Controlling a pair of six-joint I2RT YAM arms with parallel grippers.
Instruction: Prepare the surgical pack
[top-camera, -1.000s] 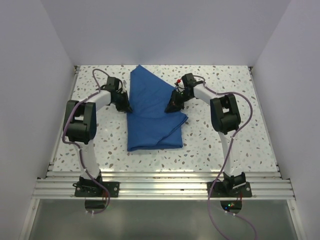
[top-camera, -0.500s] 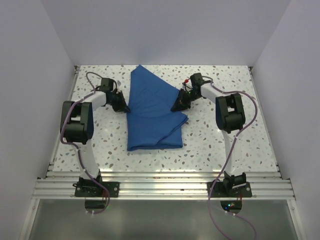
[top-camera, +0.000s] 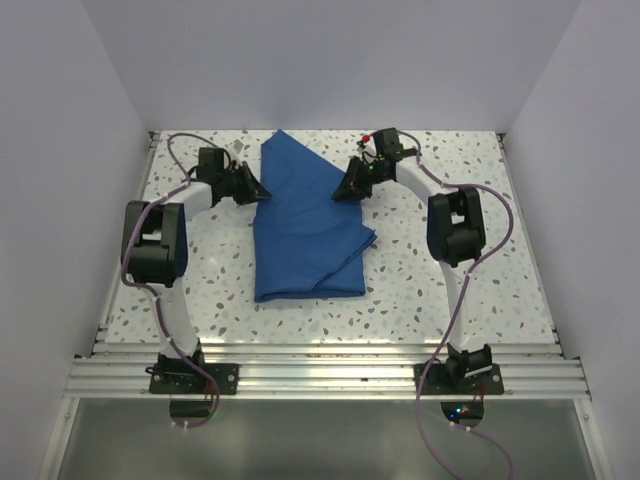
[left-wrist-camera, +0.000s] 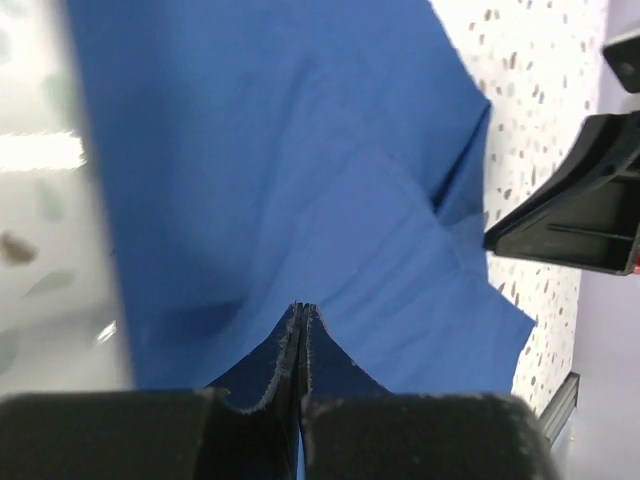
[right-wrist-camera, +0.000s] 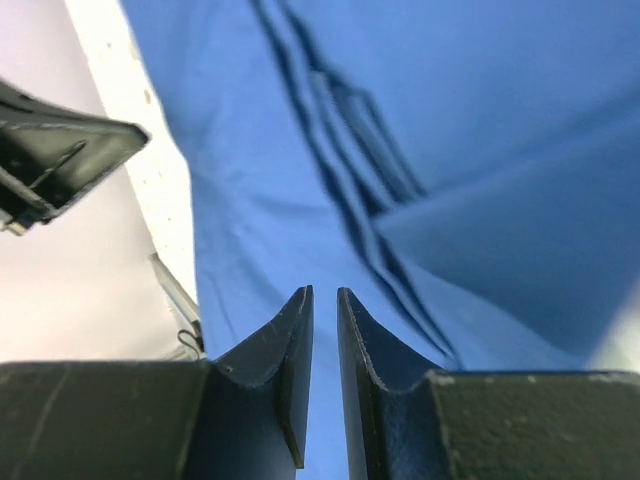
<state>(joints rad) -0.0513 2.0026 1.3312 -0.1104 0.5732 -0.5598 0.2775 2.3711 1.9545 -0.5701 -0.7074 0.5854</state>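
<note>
The surgical pack shows only as a royal-blue drape (top-camera: 305, 230), folded into a long slanted shape on the middle of the speckled table. My left gripper (top-camera: 262, 190) hovers at the drape's left edge, jaws shut together, with no cloth showing between them. In the left wrist view the shut tips (left-wrist-camera: 302, 308) point over the blue drape (left-wrist-camera: 300, 150). My right gripper (top-camera: 340, 193) is at the drape's right edge. Its jaws (right-wrist-camera: 322, 292) stand a narrow gap apart above the creased drape (right-wrist-camera: 450, 120), nothing between them.
The speckled table (top-camera: 450, 280) is boxed in by white walls on three sides, with an aluminium rail (top-camera: 320, 375) along the near edge. The right gripper's black finger (left-wrist-camera: 570, 215) shows in the left wrist view, and the left gripper's finger (right-wrist-camera: 60, 160) in the right wrist view.
Both grippers have moved toward the back of the table along the drape's edges. The drape lies as before.
</note>
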